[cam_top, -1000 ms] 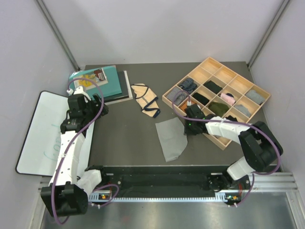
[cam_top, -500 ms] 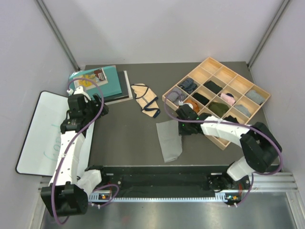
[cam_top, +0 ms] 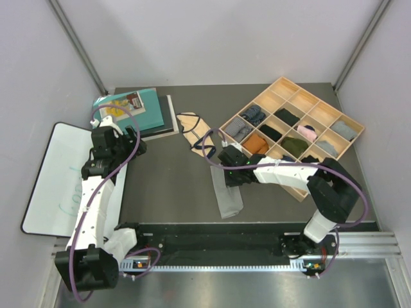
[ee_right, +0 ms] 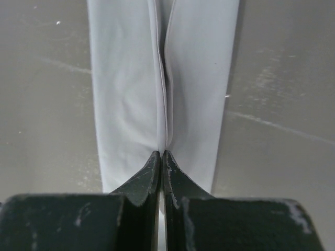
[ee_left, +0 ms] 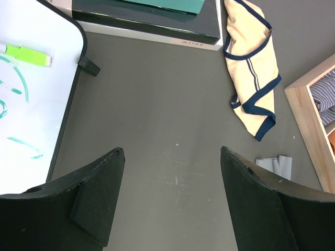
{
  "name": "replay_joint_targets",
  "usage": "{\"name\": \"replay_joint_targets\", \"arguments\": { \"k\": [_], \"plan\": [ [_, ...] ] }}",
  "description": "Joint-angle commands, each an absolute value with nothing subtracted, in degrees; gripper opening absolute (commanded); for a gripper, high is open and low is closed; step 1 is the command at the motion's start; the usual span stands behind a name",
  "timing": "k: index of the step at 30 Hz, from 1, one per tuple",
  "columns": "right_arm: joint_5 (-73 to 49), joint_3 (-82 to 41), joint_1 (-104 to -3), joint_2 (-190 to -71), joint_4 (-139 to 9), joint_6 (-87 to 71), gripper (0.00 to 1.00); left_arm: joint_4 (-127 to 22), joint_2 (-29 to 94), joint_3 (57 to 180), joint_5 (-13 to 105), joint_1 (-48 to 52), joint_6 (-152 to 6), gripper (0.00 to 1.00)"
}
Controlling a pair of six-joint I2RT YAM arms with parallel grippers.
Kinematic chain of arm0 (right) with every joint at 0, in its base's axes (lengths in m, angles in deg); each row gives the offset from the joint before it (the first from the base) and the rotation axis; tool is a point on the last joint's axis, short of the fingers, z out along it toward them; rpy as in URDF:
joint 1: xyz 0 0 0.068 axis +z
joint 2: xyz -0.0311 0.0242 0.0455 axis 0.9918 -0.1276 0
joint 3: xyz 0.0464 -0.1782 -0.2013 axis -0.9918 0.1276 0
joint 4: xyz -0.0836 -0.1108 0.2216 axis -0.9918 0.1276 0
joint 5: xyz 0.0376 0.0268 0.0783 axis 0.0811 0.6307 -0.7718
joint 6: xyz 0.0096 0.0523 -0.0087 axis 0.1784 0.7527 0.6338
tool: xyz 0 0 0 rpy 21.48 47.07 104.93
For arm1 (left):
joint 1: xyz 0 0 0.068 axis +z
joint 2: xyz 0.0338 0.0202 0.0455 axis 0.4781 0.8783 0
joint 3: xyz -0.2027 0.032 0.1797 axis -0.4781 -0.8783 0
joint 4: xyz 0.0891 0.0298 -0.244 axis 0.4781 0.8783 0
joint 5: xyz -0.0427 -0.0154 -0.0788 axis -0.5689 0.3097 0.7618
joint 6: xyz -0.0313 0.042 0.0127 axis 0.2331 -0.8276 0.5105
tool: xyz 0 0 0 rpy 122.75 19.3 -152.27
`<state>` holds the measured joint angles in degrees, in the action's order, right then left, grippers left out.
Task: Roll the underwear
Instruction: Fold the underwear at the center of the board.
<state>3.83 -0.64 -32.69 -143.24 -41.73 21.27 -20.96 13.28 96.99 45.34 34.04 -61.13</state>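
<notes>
The light-grey underwear point(cam_top: 228, 196) lies as a narrow folded strip at the table's near middle. My right gripper point(cam_top: 226, 168) is shut on the strip's middle. In the right wrist view the jaws pinch a raised fold of the grey cloth point(ee_right: 199, 83), and the gripper point(ee_right: 162, 155) sits right on it. The beige underwear with navy edging point(cam_top: 196, 133) lies crumpled at the back centre; it also shows in the left wrist view point(ee_left: 254, 73). My left gripper point(ee_left: 170, 157) is open and empty above bare table, at the left by the whiteboard point(cam_top: 61, 173).
A wooden divided tray point(cam_top: 329, 159) at the right holds small rolled socks and cloths. A teal book point(cam_top: 131, 110) on a dark box lies at the back left. The whiteboard hangs off the table's left edge, a green marker point(ee_left: 26, 53) on it.
My right gripper has moved left with the grey cloth's right edge, folding it over itself. The grey underwear has gone from a wide sheet to a narrow strip. The left arm has not moved.
</notes>
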Motion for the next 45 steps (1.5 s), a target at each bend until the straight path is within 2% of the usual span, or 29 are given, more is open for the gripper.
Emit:
{"name": "replay_joint_targets", "arguments": {
  "k": [1, 31, 34, 35, 37, 45],
  "plan": [
    [4.3, -4.7, -30.6, -145.1, -42.5, 22.8, 0.00, -24.1, 12.5, 96.8, 46.1, 33.8, -61.9, 0.78],
    [1.1, -8.3, -27.6, -149.7, -43.2, 23.2, 0.00, -24.1, 12.2, 96.6, 45.8, 33.7, -62.0, 0.78],
    [-0.3, -8.0, -27.6, -148.5, -44.0, 23.0, 0.10, -24.1, 12.3, 96.6, 45.7, 33.6, -62.0, 0.78],
    [-0.9, -7.8, -27.6, -148.1, -44.2, 22.7, 0.17, -24.0, 12.3, 96.6, 45.5, 33.6, -62.0, 0.78],
    [-1.1, -7.4, -27.6, -147.2, -44.5, 22.6, 0.25, -24.1, 12.2, 96.7, 45.5, 33.6, -62.0, 0.78],
    [-1.9, -4.7, -27.6, -138.9, -42.9, 19.5, 0.51, -24.0, 12.6, 96.6, 44.8, 33.0, -62.3, 0.78]
  ]
}}
